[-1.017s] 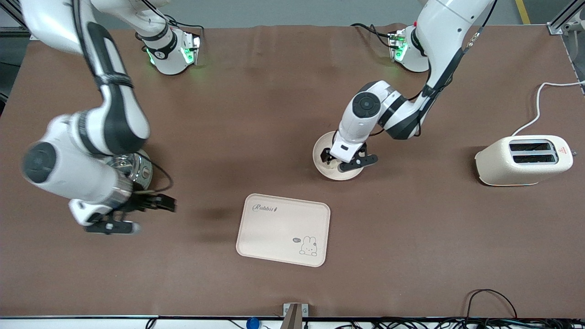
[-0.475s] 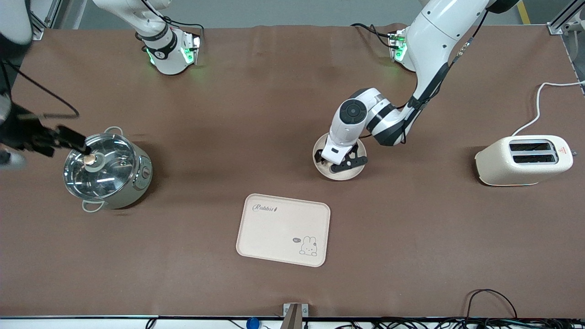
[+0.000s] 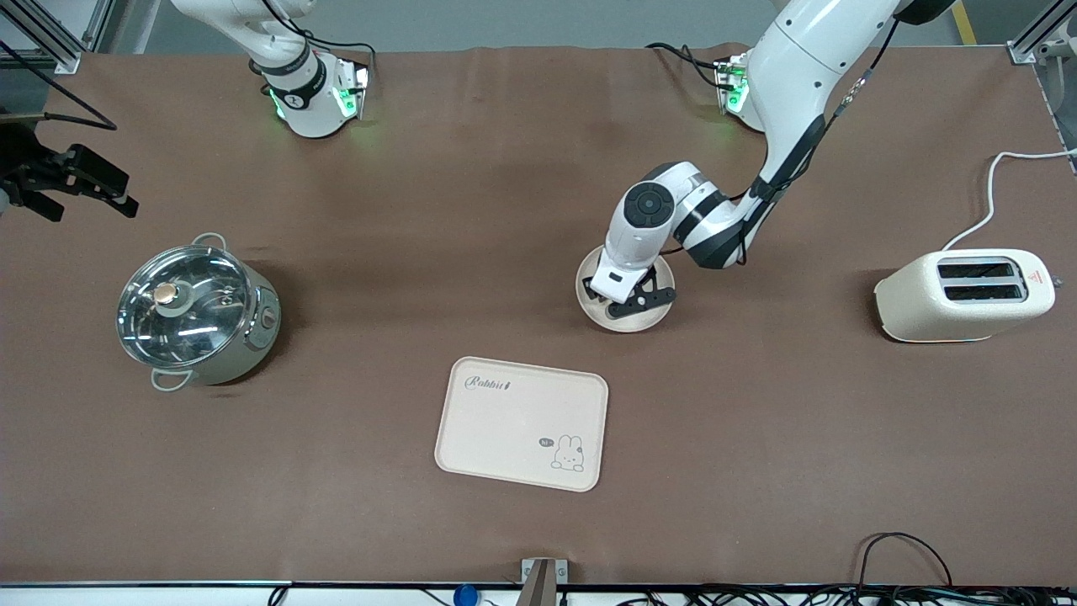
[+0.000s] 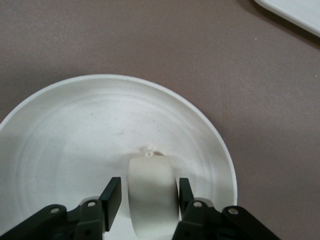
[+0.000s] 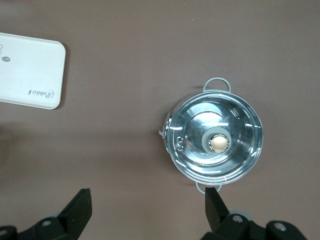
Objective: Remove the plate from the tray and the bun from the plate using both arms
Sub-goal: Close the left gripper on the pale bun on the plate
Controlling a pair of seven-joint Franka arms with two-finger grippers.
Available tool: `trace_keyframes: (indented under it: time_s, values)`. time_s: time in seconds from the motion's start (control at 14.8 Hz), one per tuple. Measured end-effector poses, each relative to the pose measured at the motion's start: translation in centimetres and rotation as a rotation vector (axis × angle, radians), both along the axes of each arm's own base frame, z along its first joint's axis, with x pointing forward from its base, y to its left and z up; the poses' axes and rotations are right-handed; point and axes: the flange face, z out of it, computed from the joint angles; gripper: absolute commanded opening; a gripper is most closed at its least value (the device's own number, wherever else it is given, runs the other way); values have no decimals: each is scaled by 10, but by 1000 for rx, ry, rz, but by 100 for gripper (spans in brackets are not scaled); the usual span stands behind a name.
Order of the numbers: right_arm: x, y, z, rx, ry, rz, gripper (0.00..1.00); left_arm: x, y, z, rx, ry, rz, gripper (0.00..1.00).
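Plate (image 3: 624,295) already off the tray (image 3: 522,422), sitting on the desk (image 3: 471,210) farther from the front camera, toward the left arm's end. Tray bare. Bun (image 4: 152,192) still on plate; left claw (image 4: 149,197) down over it, fingers (image 4: 111,195) flanking and closing on bun, grasp not yet made. Right claw (image 3: 71,187) wide, released, waiting over desk edge past the pot (image 3: 198,311). Left to do: finish grasp, lift bun clear.

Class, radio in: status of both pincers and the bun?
Left pincer closing around bun on plate. Right pincer open, high above table edge. Nothing blocking.
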Motion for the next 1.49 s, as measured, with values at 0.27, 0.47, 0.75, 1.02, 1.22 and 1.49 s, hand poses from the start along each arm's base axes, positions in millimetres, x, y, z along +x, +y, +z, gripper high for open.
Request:
trace_keyframes:
  time_s: [0.27, 0.47, 0.75, 1.02, 1.22, 1.49]
  values:
    - [0, -2, 20, -39, -39, 2, 100, 4, -2, 4, -5, -7, 14, 43]
    - [1, -1, 20, -53, -38, 6, 100, 5, -3, 6, -5, -8, 19, 39]
    - [2, 4, 18, -53, -32, 19, 100, 4, -4, 5, -4, -7, 21, 32]
    - [2, 6, 18, -57, -30, 23, 100, 1, -7, 5, -2, -5, 25, 29]
    - [2, 6, 17, -59, -30, 23, 100, 9, -4, 10, 33, 11, 35, 29]
    - [2, 7, 17, -59, -28, 25, 100, 55, 21, 57, 139, 43, 62, 29]
